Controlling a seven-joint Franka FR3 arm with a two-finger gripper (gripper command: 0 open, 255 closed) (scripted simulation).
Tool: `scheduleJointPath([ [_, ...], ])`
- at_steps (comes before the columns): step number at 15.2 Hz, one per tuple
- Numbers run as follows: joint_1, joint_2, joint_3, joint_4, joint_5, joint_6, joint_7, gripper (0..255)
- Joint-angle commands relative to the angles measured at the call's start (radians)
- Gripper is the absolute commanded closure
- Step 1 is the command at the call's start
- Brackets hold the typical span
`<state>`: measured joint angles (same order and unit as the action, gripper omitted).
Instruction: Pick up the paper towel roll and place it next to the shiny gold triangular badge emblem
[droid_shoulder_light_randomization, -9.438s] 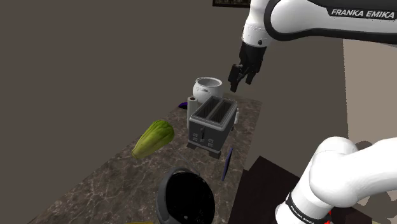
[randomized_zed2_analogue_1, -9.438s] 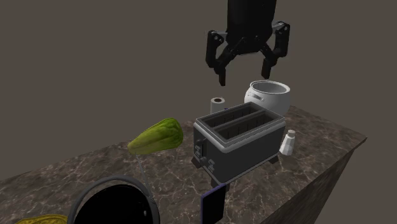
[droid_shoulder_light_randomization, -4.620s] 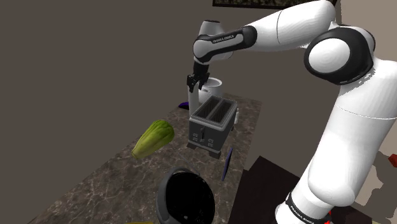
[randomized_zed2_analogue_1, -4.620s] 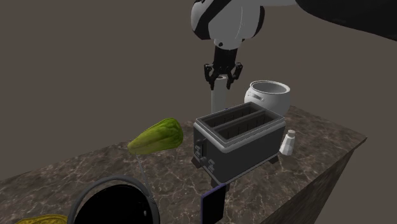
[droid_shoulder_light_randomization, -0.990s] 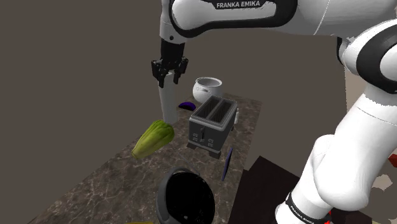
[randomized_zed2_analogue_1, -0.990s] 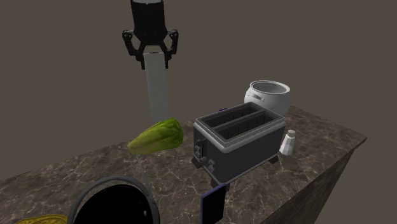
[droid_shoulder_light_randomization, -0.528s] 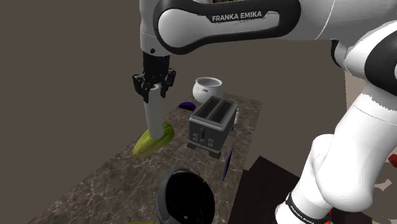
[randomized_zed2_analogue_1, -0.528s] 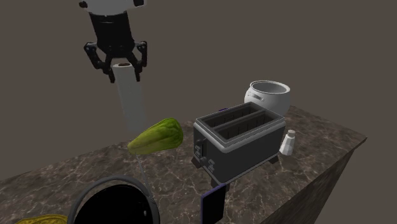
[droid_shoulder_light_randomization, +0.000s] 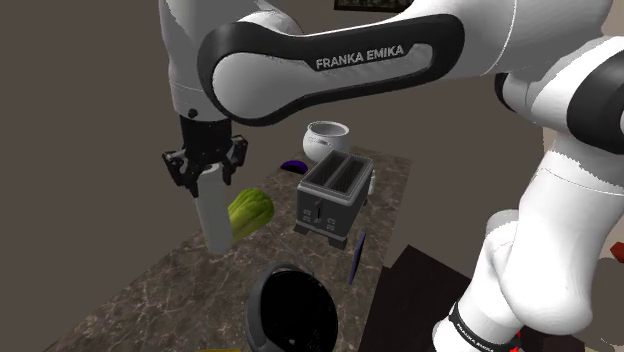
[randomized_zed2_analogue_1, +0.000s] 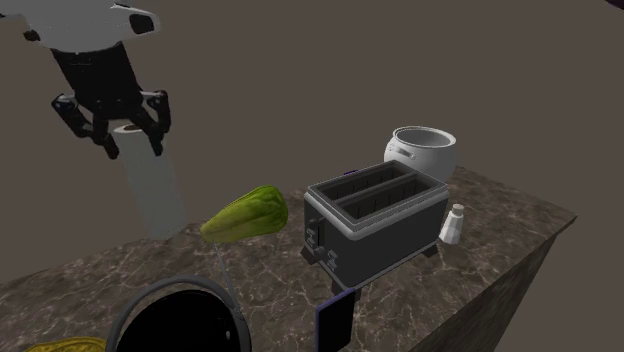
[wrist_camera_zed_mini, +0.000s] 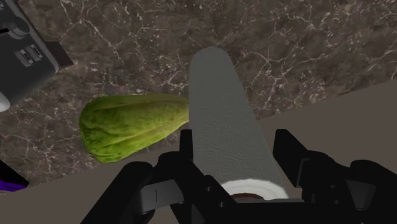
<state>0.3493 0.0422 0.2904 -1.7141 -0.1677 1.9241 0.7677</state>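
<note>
A long white paper towel roll (droid_shoulder_light_randomization: 213, 217) hangs upright from my black gripper (droid_shoulder_light_randomization: 205, 166), which is shut on its top end. The roll (randomized_zed2_analogue_1: 150, 191) is in the air above the dark marble counter (randomized_zed2_analogue_1: 470, 215), its lower end just inside the counter's far edge, left of the green vegetable in the second exterior view. In the wrist view the roll (wrist_camera_zed_mini: 226, 127) runs out between the fingers of the gripper (wrist_camera_zed_mini: 234, 153), its lower end over the marble beside the vegetable. A yellow-gold thing (randomized_zed2_analogue_1: 60, 346) shows partly at the counter's near end.
A green leafy vegetable (droid_shoulder_light_randomization: 247, 212) lies on the counter close to the roll's lower end. Behind it stand a dark toaster (droid_shoulder_light_randomization: 333, 190), a white pot (droid_shoulder_light_randomization: 326, 138) and a small white shaker (randomized_zed2_analogue_1: 453, 223). A round black bowl (droid_shoulder_light_randomization: 290, 310) and an upright dark blue card (droid_shoulder_light_randomization: 357, 255) sit nearer.
The gripper has carried the roll toward the shoulder view's left and lower, from above the vegetable's far end to beside it over the counter's edge. The grip has not changed.
</note>
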Motion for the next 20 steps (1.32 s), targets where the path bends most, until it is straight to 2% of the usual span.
scheduleJointPath([
  [1,0.025,0.033,0.021,0.026,-0.02,-0.001,0.051,255],
  [11,0.182,0.247,0.096,0.22,-0.14,-0.042,0.292,255],
  [16,0.287,0.391,0.108,0.384,-0.206,-0.092,0.39,255],
  [20,0.386,0.531,0.105,0.567,-0.255,-0.154,0.448,255],
])
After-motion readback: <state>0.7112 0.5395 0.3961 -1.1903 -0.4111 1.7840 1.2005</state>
